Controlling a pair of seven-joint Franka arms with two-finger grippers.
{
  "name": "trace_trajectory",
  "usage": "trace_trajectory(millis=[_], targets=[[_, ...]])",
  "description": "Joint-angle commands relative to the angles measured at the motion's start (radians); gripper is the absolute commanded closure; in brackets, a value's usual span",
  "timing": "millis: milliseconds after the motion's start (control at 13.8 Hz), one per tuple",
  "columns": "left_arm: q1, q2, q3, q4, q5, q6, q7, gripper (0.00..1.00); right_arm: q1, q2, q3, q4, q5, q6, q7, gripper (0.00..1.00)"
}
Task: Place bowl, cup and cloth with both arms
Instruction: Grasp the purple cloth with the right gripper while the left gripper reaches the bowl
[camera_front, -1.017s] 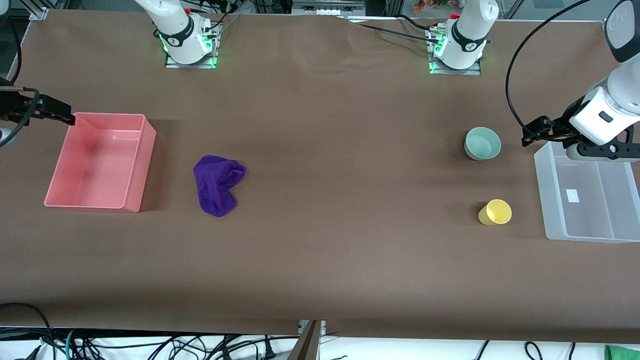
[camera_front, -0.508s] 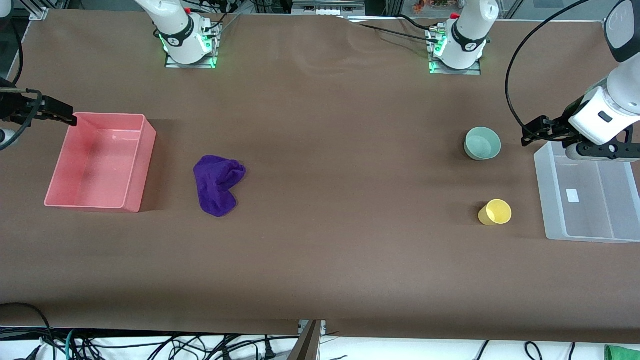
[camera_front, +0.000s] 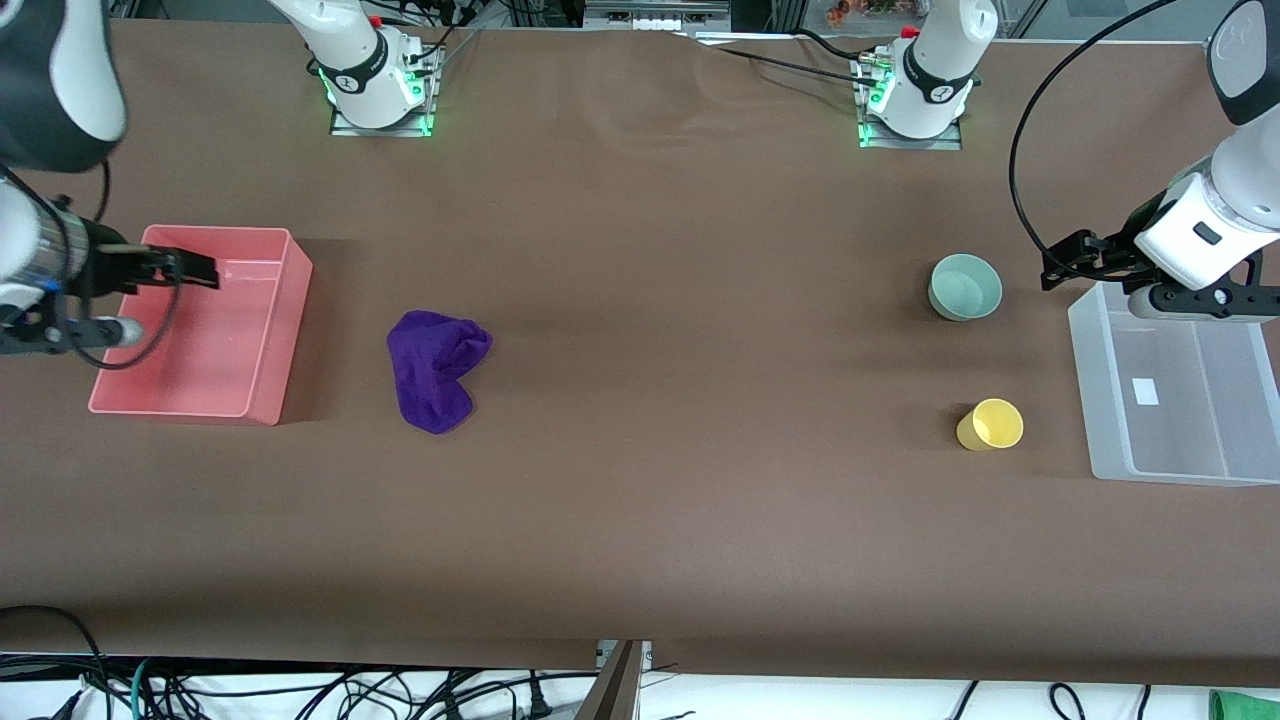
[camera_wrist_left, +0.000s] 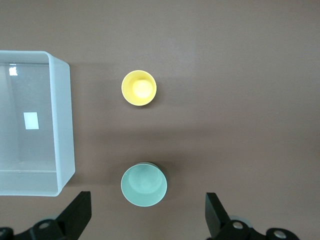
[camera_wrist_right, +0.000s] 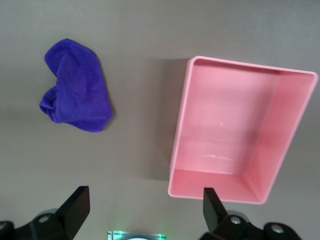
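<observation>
The mint-green bowl (camera_front: 965, 286) stands toward the left arm's end of the table. The yellow cup (camera_front: 990, 424) stands nearer to the front camera than the bowl. Both show in the left wrist view, the bowl (camera_wrist_left: 144, 184) and the cup (camera_wrist_left: 139, 88). My left gripper (camera_front: 1060, 262) hangs open and empty in the air, over the table between the bowl and the clear bin; its jaws stand wide apart (camera_wrist_left: 147, 217). The purple cloth (camera_front: 437, 368) lies crumpled beside the pink bin and also shows in the right wrist view (camera_wrist_right: 76, 85). My right gripper (camera_front: 192, 268) is open and empty over the pink bin (camera_wrist_right: 145, 210).
A pink bin (camera_front: 290, 330) sits at the right arm's end of the table; it is empty in the right wrist view (camera_wrist_right: 177, 145). A clear plastic bin (camera_front: 1090, 390) sits at the left arm's end and also shows in the left wrist view (camera_wrist_left: 62, 125). The table is brown.
My right arm has swung in from the table's end, and its gripper is now over the pink bin. The left arm has barely moved. The bowl, cup and cloth have not moved.
</observation>
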Motion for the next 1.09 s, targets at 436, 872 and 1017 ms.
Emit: trace_trajectory(millis=[436, 872, 1017], targets=[[-0.003, -0.01, -0.005, -0.003, -0.011, -0.029, 0.006, 0.0, 0.0, 0.044, 0.151, -0.326, 0.009, 0.438, 0.272, 0.0], [0.0, 0.03, -0.004, -0.129, -0.007, -0.085, 0.234, 0.0, 0.006, 0.141, 0.18, -0.447, 0.009, 0.714, 0.341, 0.0], [0.0, 0.042, -0.004, -0.193, 0.031, -0.06, 0.302, 0.0, 0.035, 0.193, 0.183, -0.452, 0.0, 0.79, 0.39, 0.0]])
